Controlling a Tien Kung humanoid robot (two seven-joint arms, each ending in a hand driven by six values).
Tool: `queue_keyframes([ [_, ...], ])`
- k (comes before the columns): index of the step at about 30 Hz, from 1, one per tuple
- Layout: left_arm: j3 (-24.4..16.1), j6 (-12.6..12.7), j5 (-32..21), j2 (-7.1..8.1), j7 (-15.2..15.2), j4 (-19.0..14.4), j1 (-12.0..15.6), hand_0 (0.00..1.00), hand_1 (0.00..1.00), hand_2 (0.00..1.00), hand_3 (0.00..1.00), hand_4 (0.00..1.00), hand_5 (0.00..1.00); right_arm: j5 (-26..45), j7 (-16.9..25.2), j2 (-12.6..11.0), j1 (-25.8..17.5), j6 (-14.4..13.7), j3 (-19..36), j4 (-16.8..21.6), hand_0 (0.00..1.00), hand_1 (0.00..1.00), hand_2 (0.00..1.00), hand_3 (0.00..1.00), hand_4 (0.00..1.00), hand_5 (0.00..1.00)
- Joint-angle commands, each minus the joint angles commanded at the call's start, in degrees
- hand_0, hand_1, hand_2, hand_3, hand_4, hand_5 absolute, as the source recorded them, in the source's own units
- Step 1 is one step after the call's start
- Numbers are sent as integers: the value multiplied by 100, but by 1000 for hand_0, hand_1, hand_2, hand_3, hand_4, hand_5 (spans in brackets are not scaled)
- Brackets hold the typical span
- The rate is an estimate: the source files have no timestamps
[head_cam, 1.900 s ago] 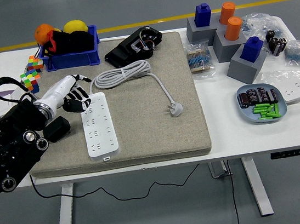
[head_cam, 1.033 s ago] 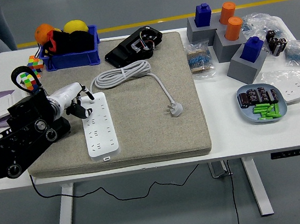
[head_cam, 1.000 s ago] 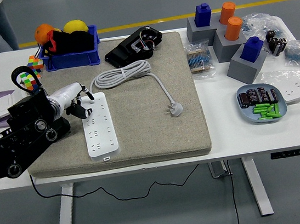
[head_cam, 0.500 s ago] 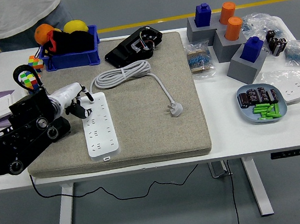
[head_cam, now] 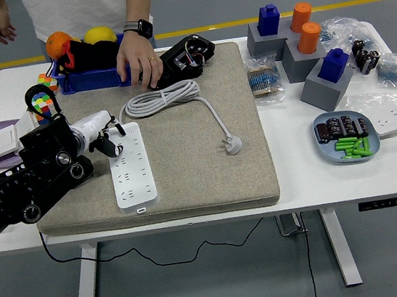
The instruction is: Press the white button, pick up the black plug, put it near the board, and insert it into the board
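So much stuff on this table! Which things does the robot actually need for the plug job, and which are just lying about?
In use: white power strip; black plug by the robot's left forearm; robot's left hand.

Lying about: fruit bin; puzzle cubes; block stands; battery tray.

A blue bin (head_cam: 94,78) sits at the back left of the table with an orange ball (head_cam: 57,43) and a yellow ball (head_cam: 99,35) in it. A colorful cube (head_cam: 41,105) is near it. 2 orange cylinders (head_cam: 305,26) stand on grey blocks (head_cam: 296,59). Green batteries (head_cam: 352,146) lie in a blue dish (head_cam: 327,150).
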Motion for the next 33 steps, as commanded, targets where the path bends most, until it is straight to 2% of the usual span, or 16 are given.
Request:
queue_keyframes([
  [8,-12,-47,-6,-98,40,233,-117,104,35,133,645,646,2,1,1,3,5,-3,21,4,726,609,556,672,739,502],
  [14,147,-106,-127,-123,71,359,-194,102,35,133,646,639,2,0,1,6,-2,-2,32,4,726,609,556,672,739,502],
  [33,414,-130,-339,-145,39,439,-293,100,36,133,644,630,2,-8,4,18,3,-4,71,2,726,609,556,672,739,502],
])
